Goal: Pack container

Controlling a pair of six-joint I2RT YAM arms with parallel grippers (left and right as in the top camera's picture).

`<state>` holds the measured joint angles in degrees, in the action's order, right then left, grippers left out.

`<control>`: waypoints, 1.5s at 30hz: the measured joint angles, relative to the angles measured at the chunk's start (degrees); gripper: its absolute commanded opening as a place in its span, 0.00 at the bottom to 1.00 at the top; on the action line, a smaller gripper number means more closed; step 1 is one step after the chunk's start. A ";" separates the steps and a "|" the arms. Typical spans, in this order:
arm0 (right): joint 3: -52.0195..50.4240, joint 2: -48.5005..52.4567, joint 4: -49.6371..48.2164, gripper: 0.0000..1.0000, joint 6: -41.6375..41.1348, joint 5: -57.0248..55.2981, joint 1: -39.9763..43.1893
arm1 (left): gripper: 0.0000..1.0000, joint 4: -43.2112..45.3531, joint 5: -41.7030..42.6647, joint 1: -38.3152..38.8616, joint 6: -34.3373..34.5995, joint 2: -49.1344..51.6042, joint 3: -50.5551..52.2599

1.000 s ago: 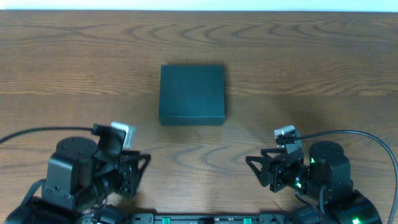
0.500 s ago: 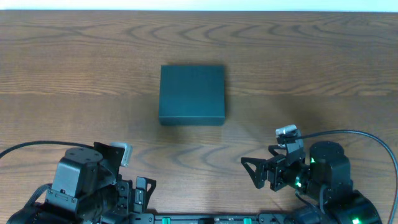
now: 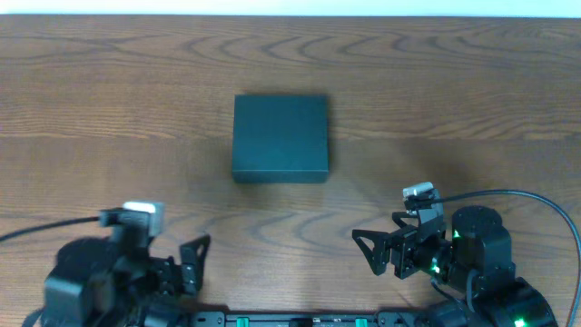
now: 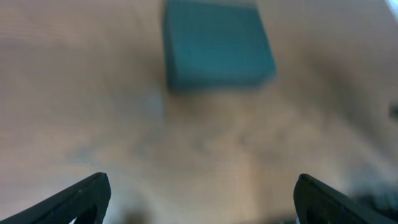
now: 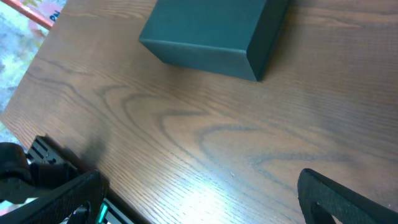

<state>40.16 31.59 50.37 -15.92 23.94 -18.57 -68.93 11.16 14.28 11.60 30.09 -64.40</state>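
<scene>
The container (image 3: 280, 136), a dark teal box with its lid down flat, sits on the wooden table a little back from the middle. It also shows blurred in the left wrist view, container (image 4: 214, 43), and sharp in the right wrist view, container (image 5: 211, 31). My left gripper (image 3: 192, 265) hovers near the front left edge, open, with only bare wood between its fingers, left gripper (image 4: 202, 183). At the front right, my right gripper (image 3: 366, 252) is open and empty too, right gripper (image 5: 200, 180). Both stand well short of the box.
The wooden table (image 3: 436, 82) stretches wide around the box. A black rail with green lights (image 3: 300, 320) runs along the front edge. Cables (image 3: 508, 193) arc from both arms. Past the table's left edge, colourful items (image 5: 37, 9) show in the right wrist view.
My left arm has drawn back toward the front edge and its jaws have spread wide. The right gripper has opened wider in place. The box has not moved.
</scene>
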 measured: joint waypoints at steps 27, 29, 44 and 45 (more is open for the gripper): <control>0.00 0.00 -0.02 0.99 0.02 -0.02 0.02 | 0.95 31.08 -9.46 -14.60 -9.14 -28.70 51.10; 0.00 0.00 -0.02 0.99 0.00 -0.02 0.02 | 0.95 31.47 -9.49 -14.60 -9.16 -29.31 52.22; 0.00 0.00 -0.02 0.99 0.00 -0.02 0.02 | 0.95 32.11 -9.68 -14.60 -9.97 -29.46 55.10; 0.00 0.00 -0.02 1.00 0.00 -0.02 0.02 | 0.95 32.11 -9.68 -14.60 -9.97 -29.44 55.10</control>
<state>40.16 31.59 50.35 -15.92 23.92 -18.55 -36.82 1.48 -0.32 1.63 0.64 -9.30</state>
